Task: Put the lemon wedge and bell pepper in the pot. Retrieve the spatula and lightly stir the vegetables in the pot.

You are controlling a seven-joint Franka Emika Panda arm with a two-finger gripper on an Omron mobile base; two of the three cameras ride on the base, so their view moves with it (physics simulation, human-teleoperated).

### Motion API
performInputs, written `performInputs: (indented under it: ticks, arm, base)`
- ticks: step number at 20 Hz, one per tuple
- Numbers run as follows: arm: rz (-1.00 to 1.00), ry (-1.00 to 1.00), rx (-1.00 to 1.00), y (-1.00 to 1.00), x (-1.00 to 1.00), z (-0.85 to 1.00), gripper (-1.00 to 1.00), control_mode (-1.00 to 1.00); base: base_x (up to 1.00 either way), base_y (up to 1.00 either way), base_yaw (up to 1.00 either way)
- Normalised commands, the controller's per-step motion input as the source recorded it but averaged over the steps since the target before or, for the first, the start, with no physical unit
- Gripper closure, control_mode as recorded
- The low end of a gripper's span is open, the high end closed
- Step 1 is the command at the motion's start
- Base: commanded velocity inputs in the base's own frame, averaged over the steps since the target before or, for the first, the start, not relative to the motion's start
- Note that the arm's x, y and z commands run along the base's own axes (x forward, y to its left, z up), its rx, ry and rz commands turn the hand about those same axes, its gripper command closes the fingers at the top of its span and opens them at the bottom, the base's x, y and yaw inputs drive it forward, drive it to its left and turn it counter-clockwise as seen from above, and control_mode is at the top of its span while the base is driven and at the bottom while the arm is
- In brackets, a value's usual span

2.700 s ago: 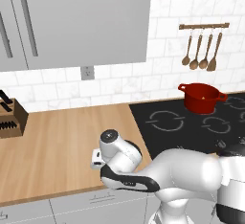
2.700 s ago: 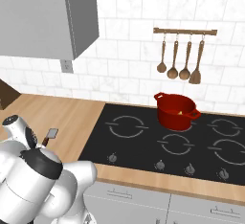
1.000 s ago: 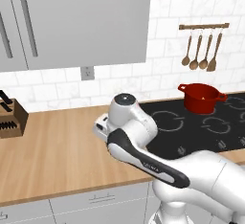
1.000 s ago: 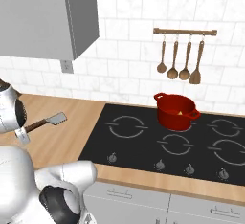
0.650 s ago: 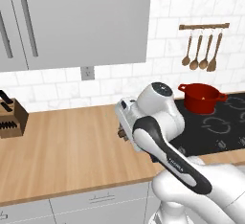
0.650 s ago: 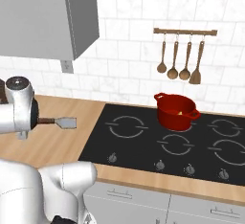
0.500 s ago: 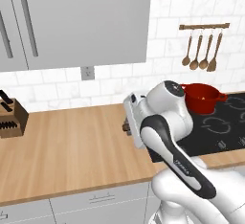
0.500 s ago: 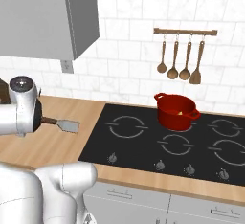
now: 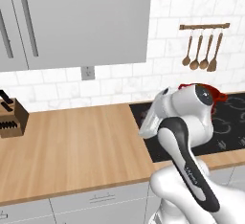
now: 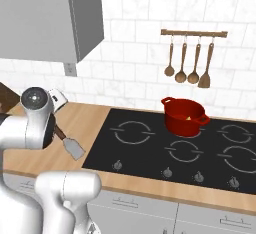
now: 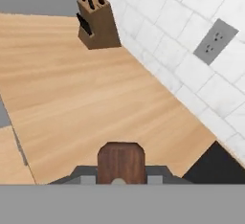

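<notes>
My arm is over the light wooden counter [image 9: 76, 141], near where it meets the black glass cooktop [image 10: 165, 150]. The wood to my left is bare as far as the wooden knife block [image 9: 10, 120] by the white tiled wall [image 9: 110, 86]; in the hand view that block [image 11: 98, 24] stands at the far end of the open board. Grey wall cabinets [image 9: 76, 22] hang above the counter. Between me and the round deep-red pot [image 10: 184, 116] the near burners carry nothing.

Hidden or unclear: in the left base view my own white wrist covers most of the pot [image 9: 217, 95], so just a red sliver of rim shows. Inside the pot, in the right base view, a small yellowish speck shows; I cannot tell which vegetable it is. Brown wooden spoons and a turner [image 10: 187, 63] hang on a rail behind the cooktop.

My gripper [image 11: 121, 177] is clamped narrow on the dark-brown handle [image 11: 121, 163] of the spatula [image 10: 70, 144]. Its flat grey blade [image 10: 75, 149] points down and to the right, above the counter near the cooktop's left edge, well apart from the pot.
</notes>
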Motion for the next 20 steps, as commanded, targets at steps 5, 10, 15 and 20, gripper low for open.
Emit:
performInputs:
  ticks: [5, 10, 15, 20]
  arm:
    - [-0.52, 0.07, 0.43, -0.46, 0.26, 0.39, 1.00, -1.00]
    - [-0.47, 0.00, 0.34, -0.29, 0.56, 0.34, 1.00, -1.00]
    - [-0.40, 0.00, 0.18, -0.51, 0.58, 0.01, 1.00, -1.00]
    - [-0.29, -0.04, 0.13, -0.65, -0.27, 0.00, 1.00, -1.00]
  base:
    - [0.00, 0.00, 0.00]
    - [0.00, 0.00, 0.00]
    - [0.00, 0.00, 0.00]
    - [0.00, 0.00, 0.00]
